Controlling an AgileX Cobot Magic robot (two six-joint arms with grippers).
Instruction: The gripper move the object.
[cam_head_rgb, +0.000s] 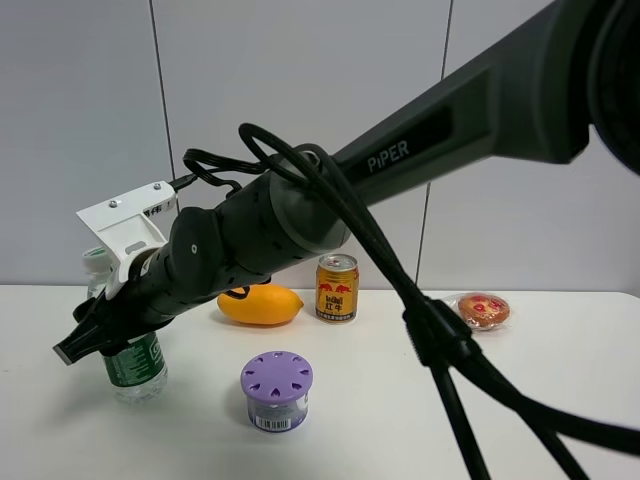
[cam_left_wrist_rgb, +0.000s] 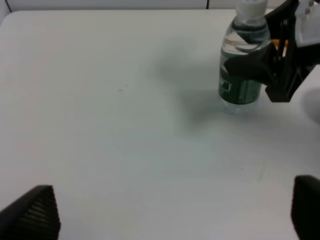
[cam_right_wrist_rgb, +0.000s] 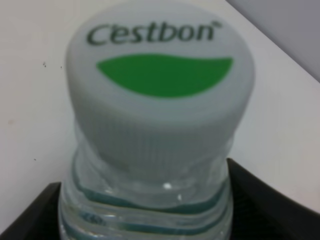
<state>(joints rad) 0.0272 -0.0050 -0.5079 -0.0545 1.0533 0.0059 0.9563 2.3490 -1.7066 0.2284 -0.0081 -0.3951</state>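
The clear water bottle (cam_head_rgb: 135, 365) with a white cap and green label stands upright on the white table (cam_head_rgb: 560, 400) at the left. My right arm reaches across to it. The right gripper (cam_head_rgb: 95, 335), a black claw under a white bracket (cam_head_rgb: 125, 225), is shut around the bottle's middle. The left wrist view shows the bottle (cam_left_wrist_rgb: 237, 90) with the right gripper (cam_left_wrist_rgb: 250, 62) clasping it. The right wrist view shows the cap (cam_right_wrist_rgb: 160, 75) close up, with black fingers (cam_right_wrist_rgb: 270, 200) on both sides. My left gripper (cam_left_wrist_rgb: 167, 215) is open and empty, low over bare table.
A yellow-orange fruit (cam_head_rgb: 260, 304) and a gold drink can (cam_head_rgb: 337, 288) stand at the back middle. A jar with a purple lid (cam_head_rgb: 276, 390) stands in front of them. A round red-topped item (cam_head_rgb: 483, 310) lies at the right. Black cables (cam_head_rgb: 440, 340) hang from the right arm.
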